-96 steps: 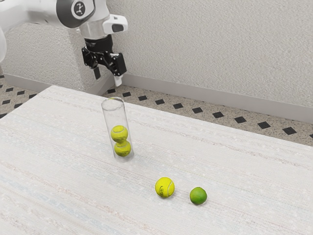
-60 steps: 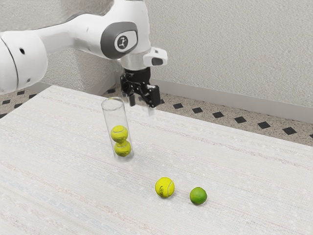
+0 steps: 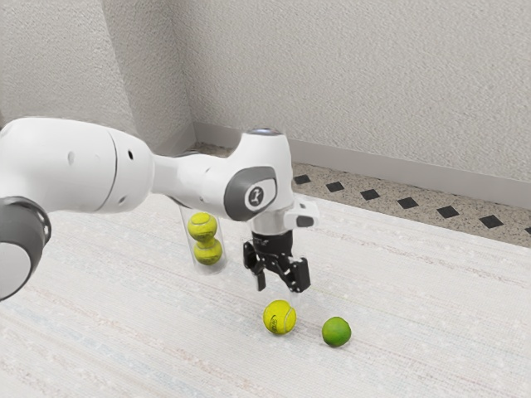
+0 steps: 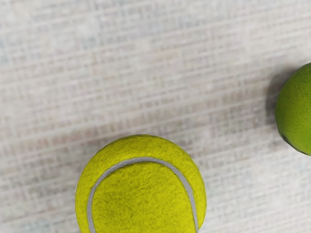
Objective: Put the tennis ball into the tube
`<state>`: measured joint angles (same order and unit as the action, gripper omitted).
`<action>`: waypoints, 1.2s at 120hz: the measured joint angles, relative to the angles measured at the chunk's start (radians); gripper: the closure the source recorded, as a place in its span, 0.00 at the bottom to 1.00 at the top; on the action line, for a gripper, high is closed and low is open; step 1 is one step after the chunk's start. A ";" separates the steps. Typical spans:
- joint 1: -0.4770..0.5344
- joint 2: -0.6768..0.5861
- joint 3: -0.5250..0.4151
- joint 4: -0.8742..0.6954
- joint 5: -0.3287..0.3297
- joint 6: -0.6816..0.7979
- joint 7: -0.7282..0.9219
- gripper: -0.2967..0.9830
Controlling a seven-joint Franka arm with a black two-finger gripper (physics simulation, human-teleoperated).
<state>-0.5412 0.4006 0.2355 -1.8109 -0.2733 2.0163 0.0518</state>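
Yellow-green and felted, the loose tennis ball [image 3: 280, 317] rests on the pale bench [image 3: 431, 332], below the black fingers [image 3: 299, 277], which stand apart, empty. Best to centre them over it, descend astride its widest part and close gently, avoiding the small round green fruit [image 3: 336, 332]. The ball has no long axis or pointing end; the clear cylindrical tube [image 3: 207, 270] stands upright, two balls stacked inside.
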 joint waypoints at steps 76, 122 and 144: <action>0.000 0.078 -0.016 -0.070 -0.025 0.146 -0.007 0.25; -0.003 0.091 -0.016 -0.076 -0.047 0.181 -0.009 0.40; -0.006 0.086 -0.016 -0.075 -0.041 0.185 -0.013 0.46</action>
<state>-0.5467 0.4864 0.2193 -1.8858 -0.3145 2.2015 0.0391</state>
